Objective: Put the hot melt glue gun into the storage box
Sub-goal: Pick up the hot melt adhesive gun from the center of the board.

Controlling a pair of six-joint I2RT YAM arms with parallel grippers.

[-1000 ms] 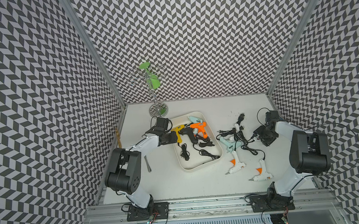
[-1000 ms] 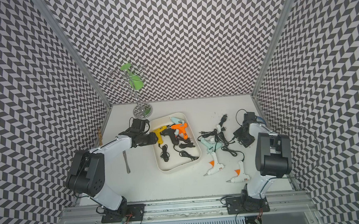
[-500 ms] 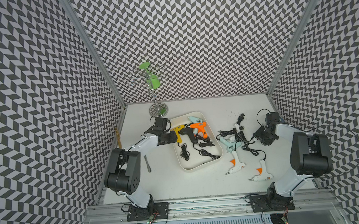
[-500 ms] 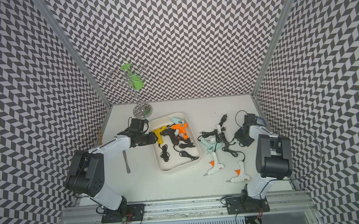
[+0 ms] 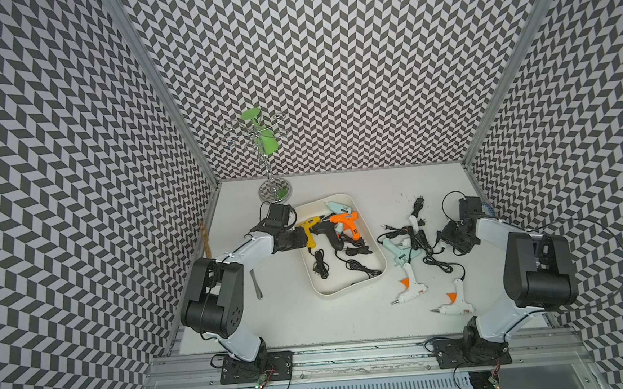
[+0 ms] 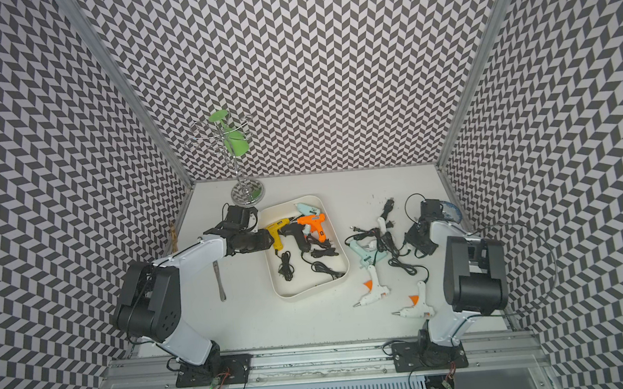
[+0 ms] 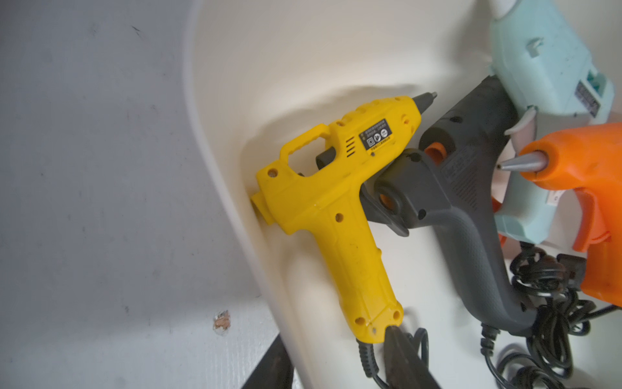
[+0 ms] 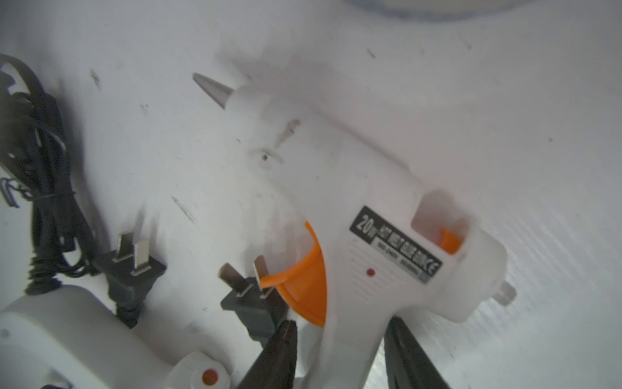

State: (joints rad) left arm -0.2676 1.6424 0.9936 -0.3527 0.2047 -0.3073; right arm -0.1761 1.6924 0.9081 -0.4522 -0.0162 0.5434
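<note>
On the right side of the tabletop (image 5: 292, 317), well apart from the box (image 5: 340, 281), is the white gun (image 8: 353, 208). It has an orange trigger, and its nozzle points away from the wrist camera. The right pincer (image 8: 340, 333) has its fingers (image 8: 281, 353) at both sides of the gun's handle, very close to it. Whether they pinch it I cannot tell, because the picture is blurred there. The gun rests on the tabletop. In both top views the pincer hides it.

A black plug (image 8: 250, 303) lies just beside the trigger, and a tangle of cords (image 5: 420, 240) is near.

Inside the box four guns lie close together: the yellow gun (image 7: 336, 208) against the wall, then the black gun (image 7: 471, 202), the orange gun (image 7: 589, 175) and the pale blue gun (image 7: 545, 74). The left pincer (image 7: 333, 350) is spread. One finger is outside the box wall and the other is inside, at the butt of the yellow gun. It pinches nothing.
</note>
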